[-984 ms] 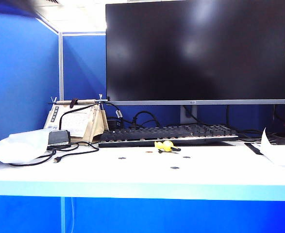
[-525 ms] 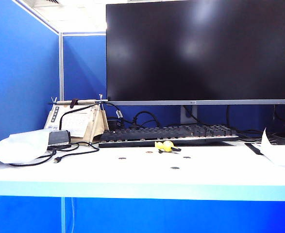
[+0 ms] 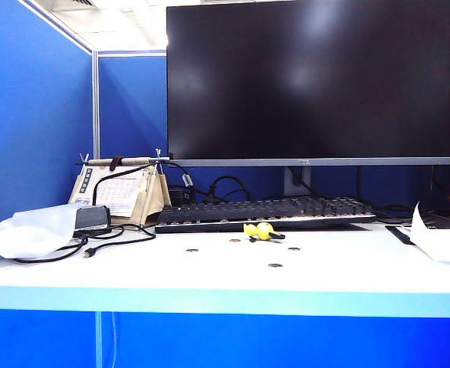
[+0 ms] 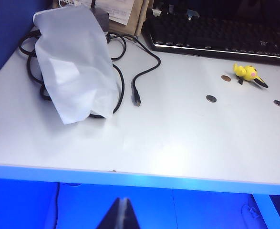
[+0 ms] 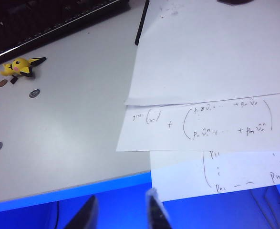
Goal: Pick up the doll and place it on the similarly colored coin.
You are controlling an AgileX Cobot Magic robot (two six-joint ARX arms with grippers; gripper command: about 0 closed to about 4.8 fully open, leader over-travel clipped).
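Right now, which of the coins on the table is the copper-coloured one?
The coin lying right beside the doll, nearest the keyboard. It is brownish; the other three are dark grey and lie farther out.

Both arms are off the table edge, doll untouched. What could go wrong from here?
1. The doll lies on its side right beside the copper coin; a grasp may nudge that coin.
2. Three grey coins lie close by, so a placement could land on the wrong one.
3. The left gripper is shut and must open first; the right gripper, only slightly open, has loose papers beside its path.
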